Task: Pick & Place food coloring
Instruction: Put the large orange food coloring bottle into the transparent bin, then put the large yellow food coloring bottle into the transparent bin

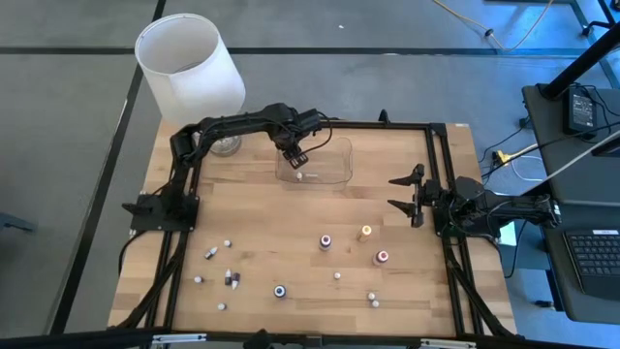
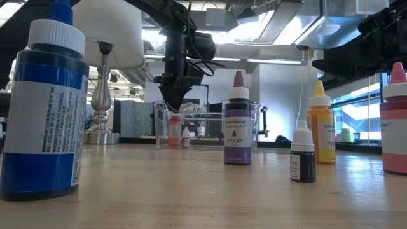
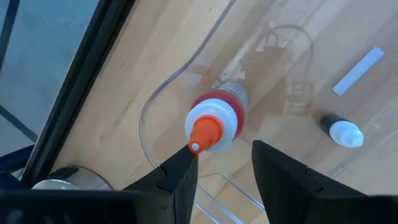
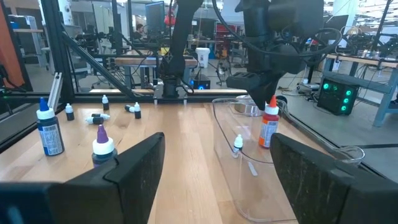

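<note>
hovering: left pincer spread above orange bottle in tray | right pincer spread, table edge

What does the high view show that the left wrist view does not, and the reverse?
Only the high view shows the lamp's shade, the right end effector waiting open at the table's right side, and the bottles scattered over the table's near half, such as the yellow bottle.

Only the left wrist view shows the orange bottle upright with its orange tip, just beyond the left end effector, whose fingers are apart.

Both show the clear tray and the small white-capped bottle in it.
</note>
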Controlling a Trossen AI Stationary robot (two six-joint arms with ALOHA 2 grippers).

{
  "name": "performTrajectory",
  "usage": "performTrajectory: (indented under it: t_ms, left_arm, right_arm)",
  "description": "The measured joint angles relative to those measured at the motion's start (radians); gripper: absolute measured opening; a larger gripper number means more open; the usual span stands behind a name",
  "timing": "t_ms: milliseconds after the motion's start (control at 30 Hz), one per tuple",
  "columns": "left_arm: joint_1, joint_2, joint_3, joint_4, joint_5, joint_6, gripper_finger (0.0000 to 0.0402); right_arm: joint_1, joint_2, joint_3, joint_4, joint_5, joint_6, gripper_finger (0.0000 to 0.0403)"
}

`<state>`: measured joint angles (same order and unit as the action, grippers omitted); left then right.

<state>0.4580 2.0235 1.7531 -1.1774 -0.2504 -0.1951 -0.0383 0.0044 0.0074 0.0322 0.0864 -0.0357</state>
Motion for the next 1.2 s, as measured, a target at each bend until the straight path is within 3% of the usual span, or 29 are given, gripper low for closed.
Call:
performTrajectory:
  t_ms: [433, 633, 733, 933, 1200]
  left_arm:
    - [-0.023, -0.115, 0.0, 0.002, -0.06, -0.009, 0.0144]
    - [-0.171, -0.251, -0.062, 0.168, -0.232, 0.004, 0.0144]
    - [-0.249, -0.343, -0.179, 0.314, -0.222, 0.054, 0.0143]
    - [-0.365, -0.556, -0.525, 0.73, -0.031, 0.138, 0.0143]
    - [-0.464, -0.762, -0.979, 1.347, 0.029, 0.174, 0.0143]
  right_arm:
    - [0.0, 0.0, 0.0, 0.0, 0.0, 0.0, 0.0293]
    - [0.0, 0.0, 0.0, 0.018, 0.0, 0.007, 0.0293]
    - [0.0, 0.0, 0.0, 0.015, -0.005, 0.063, 0.0293]
    - [0.0, 0.0, 0.0, 0.008, -0.062, 0.075, 0.0293]
    - [0.0, 0.01, 0.025, 0.017, -0.121, 0.053, 0.0291]
